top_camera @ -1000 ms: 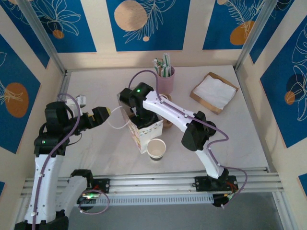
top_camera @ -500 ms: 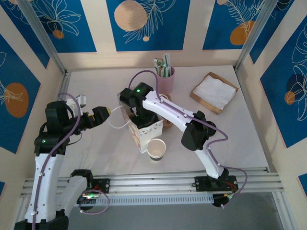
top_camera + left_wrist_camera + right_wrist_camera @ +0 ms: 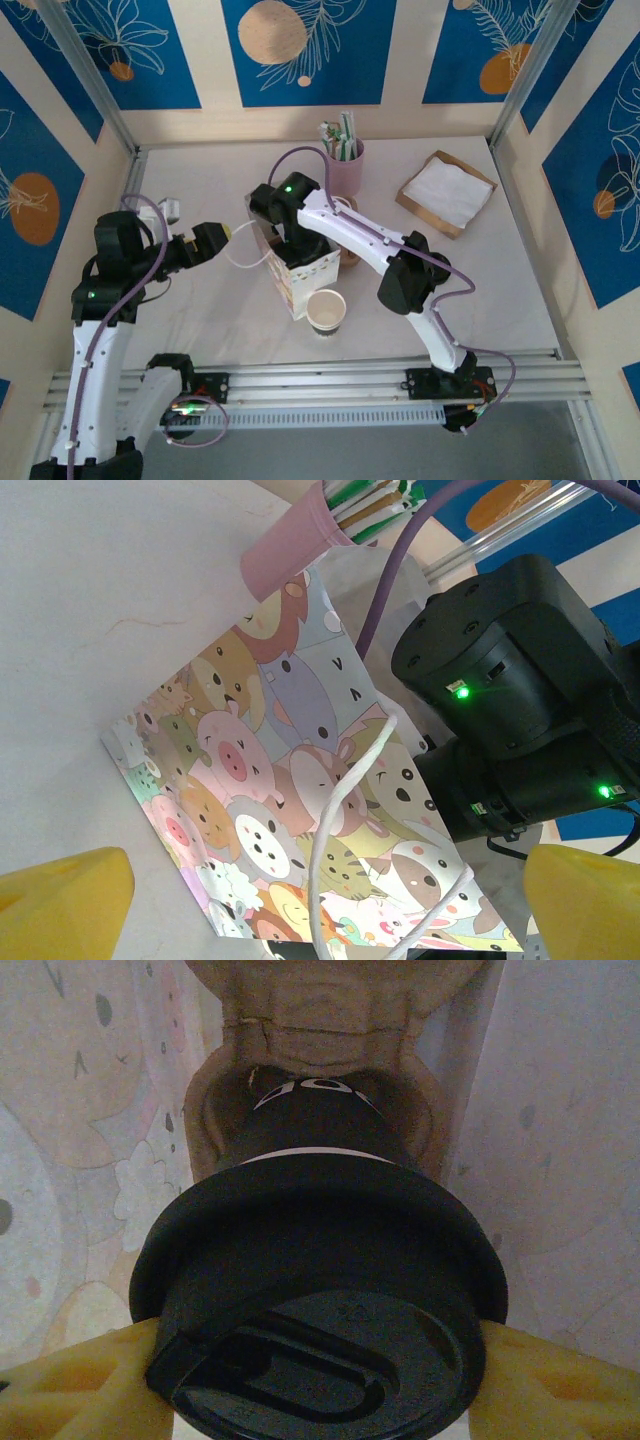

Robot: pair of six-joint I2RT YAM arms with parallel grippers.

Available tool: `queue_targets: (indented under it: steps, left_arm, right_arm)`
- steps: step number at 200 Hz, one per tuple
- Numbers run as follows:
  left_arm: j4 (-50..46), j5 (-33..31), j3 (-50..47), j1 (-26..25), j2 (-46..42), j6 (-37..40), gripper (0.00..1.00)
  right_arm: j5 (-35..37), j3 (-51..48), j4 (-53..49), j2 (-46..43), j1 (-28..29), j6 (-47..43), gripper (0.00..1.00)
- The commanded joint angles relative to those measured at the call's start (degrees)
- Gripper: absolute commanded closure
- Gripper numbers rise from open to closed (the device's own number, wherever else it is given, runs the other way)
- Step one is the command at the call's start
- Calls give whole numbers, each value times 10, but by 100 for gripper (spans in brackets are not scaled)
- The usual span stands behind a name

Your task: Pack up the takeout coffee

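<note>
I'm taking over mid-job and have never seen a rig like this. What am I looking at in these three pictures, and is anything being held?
These are two robot arms bolted at the near edge of a table. Each ends in a two-finger gripper with yellow fingers. The wide picture comes from a fixed camera above and behind the arms. The other two come from cameras on the wrists.

On the table stand a cartoon-animal paper bag, a lidless paper cup, a pink cup of straws and napkins on a brown tray.

The left gripper is open, beside the bag and facing its white string handle. The right gripper reaches down inside the bag. It is shut on the takeout coffee, gripping its black lid over a pulp carrier.
</note>
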Motion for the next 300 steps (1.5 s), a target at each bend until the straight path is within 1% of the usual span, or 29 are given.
queue_targets:
  steps: [1, 234, 300]
  left_arm:
    - [11, 13, -1, -5, -2, 0, 0]
    - [13, 13, -2, -5, -4, -2, 0]
    - [12, 15, 0, -5, 0, -1, 0]
  right_arm:
    - [-7, 5, -89, -1, -3, -4, 40]
    - [-8, 5, -89, -4, -3, -5, 40]
    - [-18, -1, -90, -7, -6, -9, 40]
